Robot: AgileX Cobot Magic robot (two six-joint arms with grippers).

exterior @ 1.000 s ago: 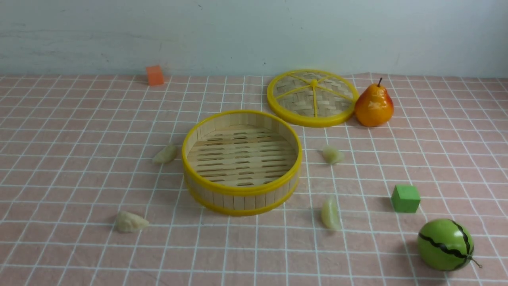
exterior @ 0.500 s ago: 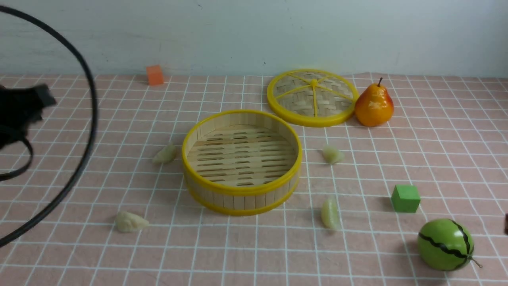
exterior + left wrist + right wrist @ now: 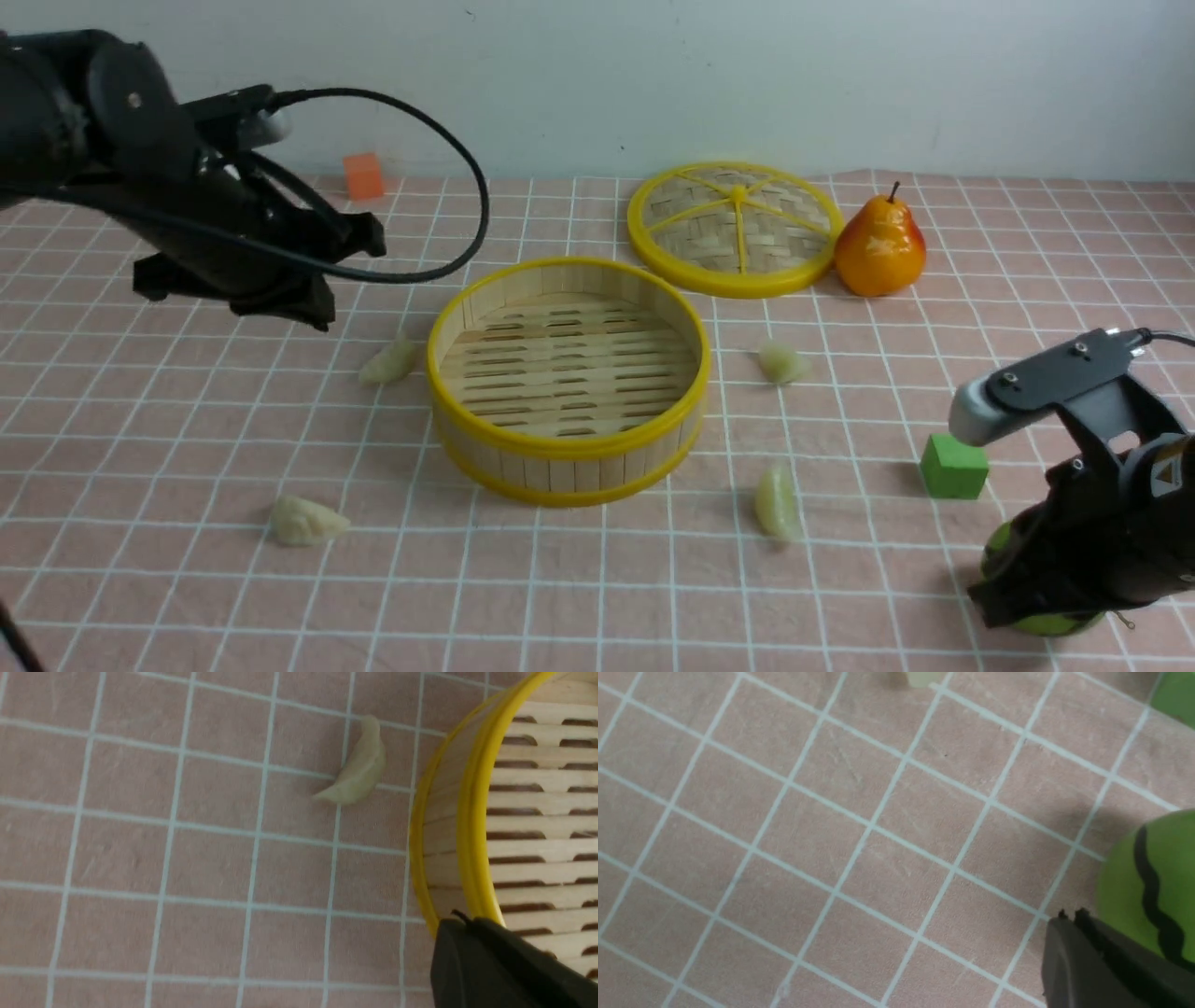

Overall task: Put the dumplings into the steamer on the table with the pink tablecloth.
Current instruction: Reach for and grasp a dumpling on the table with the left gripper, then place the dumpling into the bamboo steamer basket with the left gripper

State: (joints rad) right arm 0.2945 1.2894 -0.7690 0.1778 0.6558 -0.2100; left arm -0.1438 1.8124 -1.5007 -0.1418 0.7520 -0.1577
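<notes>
Cream toy dumplings [image 3: 388, 362] look light, slick, slightly squashy; best pinched across the plump middle. Jaws closed, empty, on left gripper [image 3: 462, 915] and right gripper [image 3: 1070, 914].

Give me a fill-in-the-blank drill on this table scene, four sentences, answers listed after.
1. The dumplings lying on the pink tablecloth number ____.
2. The number of dumplings inside the steamer is ____.
3. The fruit right beside the lid is a ____.
4. The cube on the robot's right side is coloured ____.
Missing words: four; zero; pear; green.
</notes>
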